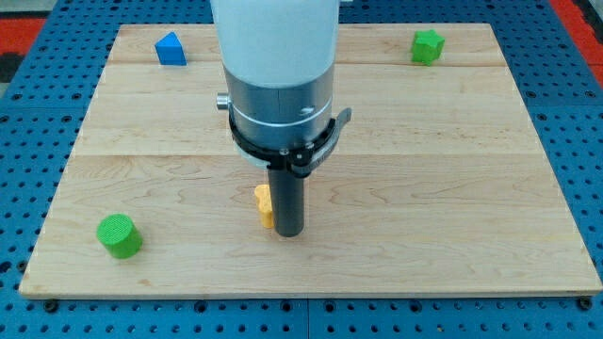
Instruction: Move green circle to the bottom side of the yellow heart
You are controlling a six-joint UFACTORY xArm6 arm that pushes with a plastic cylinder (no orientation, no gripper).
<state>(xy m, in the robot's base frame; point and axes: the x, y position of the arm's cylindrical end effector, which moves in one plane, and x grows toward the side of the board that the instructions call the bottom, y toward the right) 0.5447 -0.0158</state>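
Observation:
The green circle (119, 235) lies near the board's bottom left corner. The yellow heart (263, 204) sits near the bottom middle, mostly hidden behind my rod. My tip (287, 233) rests on the board right against the yellow heart's right side, far to the right of the green circle.
A blue block (171, 49) sits at the top left of the wooden board (452, 188). A green block (427, 46) of unclear shape sits at the top right. The arm's white and grey body hides the top middle of the board.

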